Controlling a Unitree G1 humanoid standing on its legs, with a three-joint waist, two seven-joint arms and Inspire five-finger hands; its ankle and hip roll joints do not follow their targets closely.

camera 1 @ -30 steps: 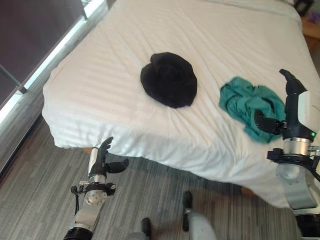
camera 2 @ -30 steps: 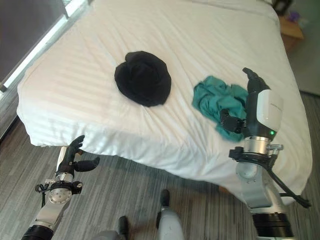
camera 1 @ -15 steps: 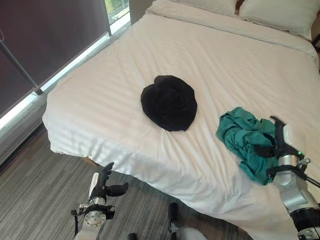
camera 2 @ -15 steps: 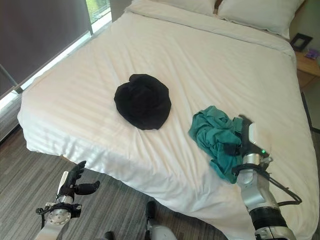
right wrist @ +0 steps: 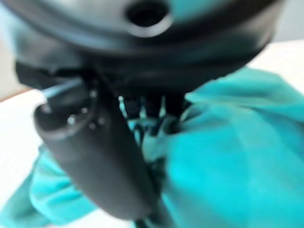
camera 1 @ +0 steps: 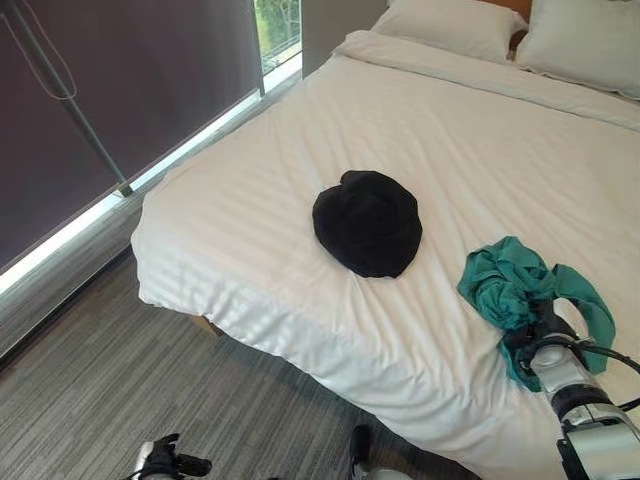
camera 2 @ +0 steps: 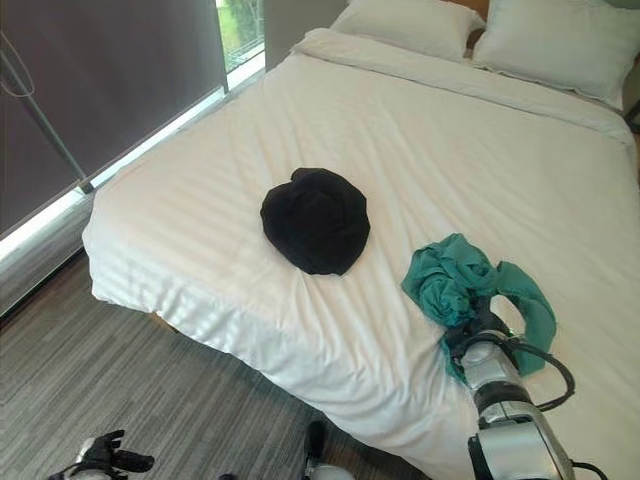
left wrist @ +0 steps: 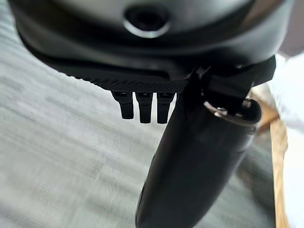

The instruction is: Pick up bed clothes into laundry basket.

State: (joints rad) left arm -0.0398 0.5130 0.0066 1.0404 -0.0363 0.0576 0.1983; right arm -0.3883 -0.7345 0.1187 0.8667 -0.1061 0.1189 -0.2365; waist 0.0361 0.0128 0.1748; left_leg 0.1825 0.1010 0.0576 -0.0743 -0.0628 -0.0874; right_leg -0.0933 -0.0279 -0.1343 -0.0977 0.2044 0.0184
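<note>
A black garment (camera 1: pixel 367 222) lies in a round heap in the middle of the white bed (camera 1: pixel 230 210). A teal garment (camera 1: pixel 512 288) is crumpled near the bed's front right edge. My right hand (camera 2: pixel 482 327) is down in the teal garment's near side, and in the right wrist view the teal cloth (right wrist: pixel 228 156) bunches around the hand (right wrist: pixel 95 156). My left hand (camera 1: pixel 165 463) hangs low over the floor in front of the bed, open and holding nothing. Its thumb (left wrist: pixel 199 161) juts out over the grey carpet.
Two white pillows (camera 1: pixel 450 25) lie at the head of the bed. A dark window blind (camera 1: pixel 110 90) and a bright sill run along the left. Grey striped floor (camera 1: pixel 90 380) lies before the bed. A wooden bed frame edge (left wrist: pixel 278 156) is beside my left hand.
The whole view has tilted up toward the pillows. My right hand has sunk from beside the teal garment into it. My left hand now sits lower, at the picture's bottom edge.
</note>
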